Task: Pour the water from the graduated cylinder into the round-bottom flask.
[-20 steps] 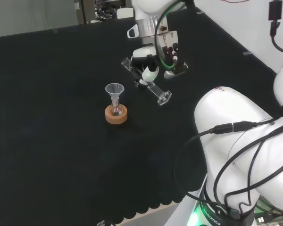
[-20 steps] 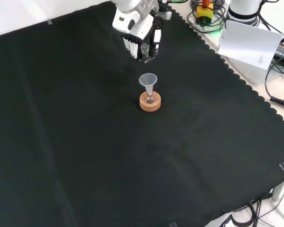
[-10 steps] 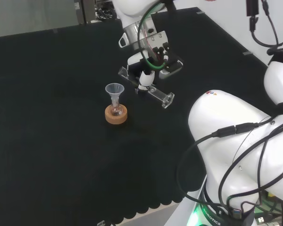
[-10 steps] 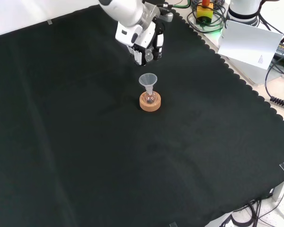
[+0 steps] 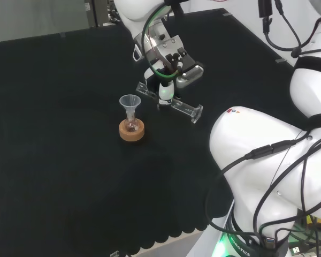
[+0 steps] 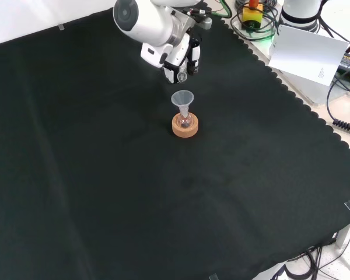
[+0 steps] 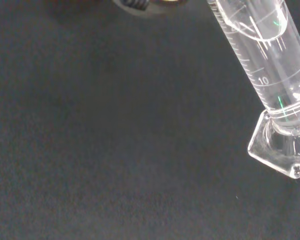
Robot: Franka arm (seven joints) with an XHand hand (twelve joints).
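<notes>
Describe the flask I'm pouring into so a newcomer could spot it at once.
Near the middle of the black cloth, just below the hand in the front view, sits a cork ring. The small round flask rests in it, alone in carrying a clear funnel.

My bench wears a scallop-edged black cloth (image 6: 105,192); beyond its edge lie coiled cables (image 6: 344,87) and a white sheet of paper (image 6: 306,55).

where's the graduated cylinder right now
In the head view the graduated cylinder lies nearly level in the hand, above the cloth, just right of the funnel on the round-bottom flask.
</notes>
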